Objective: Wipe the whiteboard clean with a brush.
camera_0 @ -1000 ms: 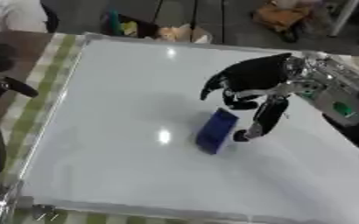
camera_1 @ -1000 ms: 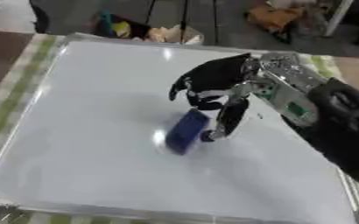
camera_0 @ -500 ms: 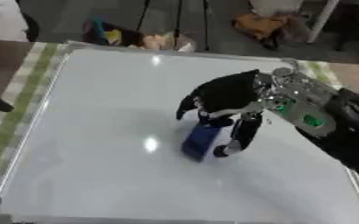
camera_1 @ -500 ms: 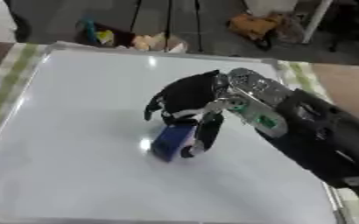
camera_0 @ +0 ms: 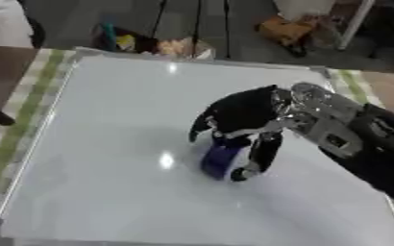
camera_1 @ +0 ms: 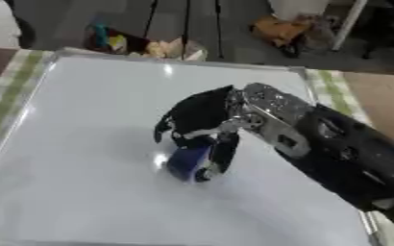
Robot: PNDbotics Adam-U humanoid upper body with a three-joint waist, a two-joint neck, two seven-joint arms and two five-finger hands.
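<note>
The black right hand (camera_0: 242, 117) has its fingers curled over the small blue block-shaped brush (camera_0: 220, 161), which lies on the glossy whiteboard (camera_0: 108, 120); light, rigid, likely slippery—best gripped across its sides.

Our right arm: black shell, silver wrist

Our right hand (camera_0: 242, 117) is black all over, its back covered in a smooth dark shell and its fingers (camera_0: 262, 153) thick and dark down to the tips. Just behind it we see a rounded silver wrist joint (camera_0: 318, 103) with small dark fittings, and behind that our bulky black forearm (camera_1: 351, 158) with a glossy casing.
</note>
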